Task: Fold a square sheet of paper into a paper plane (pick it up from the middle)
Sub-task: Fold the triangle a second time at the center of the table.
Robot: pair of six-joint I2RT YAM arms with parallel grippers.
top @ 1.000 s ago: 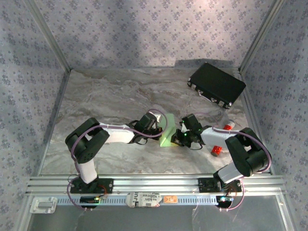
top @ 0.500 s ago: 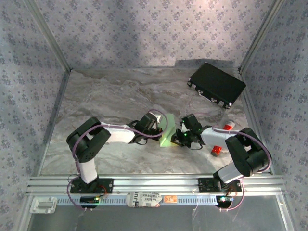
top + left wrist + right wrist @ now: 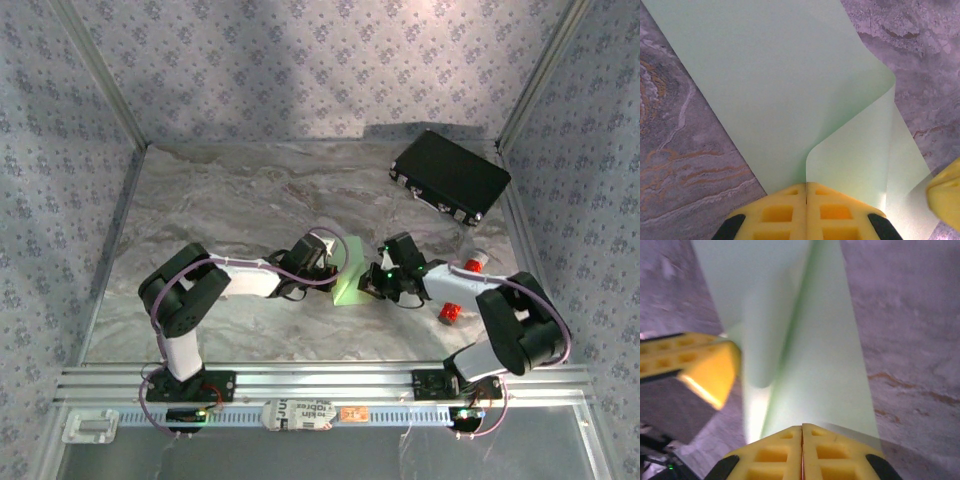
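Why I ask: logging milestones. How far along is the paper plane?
Done: the square sheet of paper is gripped. In hand: left claw, shut on it, holds it curled over. Left: the bend isn't pressed flat, and no pointed nose shows.

The white label (image 3: pixel 297 413) carries print too small to read.

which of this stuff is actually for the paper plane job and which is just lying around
For the job: green paper, left hand, shut on it, and right hand.
Lying about: black case, red cylinder, another red cylinder by the right arm.
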